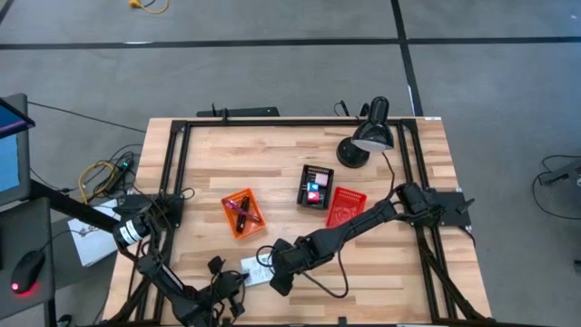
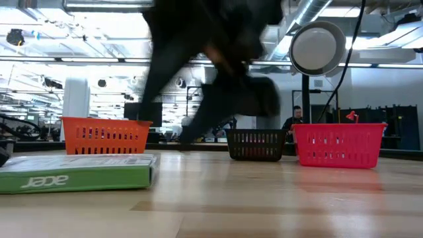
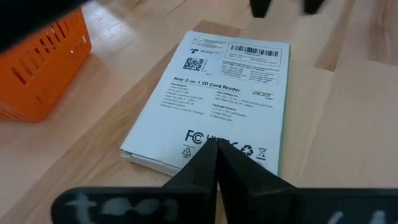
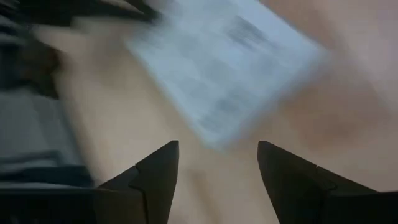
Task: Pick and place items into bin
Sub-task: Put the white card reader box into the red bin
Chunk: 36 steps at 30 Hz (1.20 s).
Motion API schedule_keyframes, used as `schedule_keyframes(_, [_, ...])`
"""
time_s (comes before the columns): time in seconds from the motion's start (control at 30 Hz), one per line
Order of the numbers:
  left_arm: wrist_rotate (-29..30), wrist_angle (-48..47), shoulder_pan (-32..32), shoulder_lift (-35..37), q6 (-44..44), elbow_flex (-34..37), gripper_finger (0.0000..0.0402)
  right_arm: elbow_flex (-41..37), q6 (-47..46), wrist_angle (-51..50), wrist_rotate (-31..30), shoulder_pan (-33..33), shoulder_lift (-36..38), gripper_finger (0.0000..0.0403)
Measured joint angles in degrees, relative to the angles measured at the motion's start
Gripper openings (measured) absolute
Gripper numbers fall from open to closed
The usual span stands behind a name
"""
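The right gripper [image 4: 217,168], jaws apart, hovers above the flat white card-reader packet [image 3: 217,93] for pickup; left gripper [image 3: 214,165] jaws together.

Left gripper [image 3: 214,163] low at the near edge, fingers pressed together. Right gripper [image 4: 217,165] beside it, jaws apart.

orange basket [image 1: 242,213] beside white packet [image 1: 256,271], right gripper [image 1: 275,269] overhead

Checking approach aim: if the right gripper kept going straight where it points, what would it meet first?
Most likely the white card reader box lying on the table; the open right gripper points at its near corner, though blur leaves depth unclear.
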State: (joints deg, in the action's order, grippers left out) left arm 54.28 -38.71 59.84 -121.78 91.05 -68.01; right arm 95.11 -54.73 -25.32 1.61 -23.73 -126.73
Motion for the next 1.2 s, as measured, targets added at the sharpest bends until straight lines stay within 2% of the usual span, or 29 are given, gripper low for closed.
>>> schedule_keyframes(0.07, [0.0,0.1,0.2,0.0,0.3,0.0,0.0,0.7,-2.1,4.6,1.5,0.4,-1.6,0.0213])
schedule_keyframes(0.13, [-0.3,0.1,0.4,-0.1,0.3,0.0,0.0,-0.1,-3.0,2.0,1.5,0.6,-2.2,0.0213])
schedule_keyframes(0.3, [-0.3,-0.1,1.6,-0.1,1.6,0.0,0.0,0.2,-3.8,3.7,1.7,1.1,-3.8,0.0213])
schedule_keyframes(0.8, [-0.6,-0.6,2.2,-0.1,2.5,0.0,0.0,0.0,-7.4,16.3,5.2,2.6,-6.6,0.0213])
schedule_keyframes(1.2, [-0.2,-1.0,3.0,-0.1,4.1,0.1,0.0,0.3,-5.8,17.2,4.6,2.0,-6.1,0.0212])
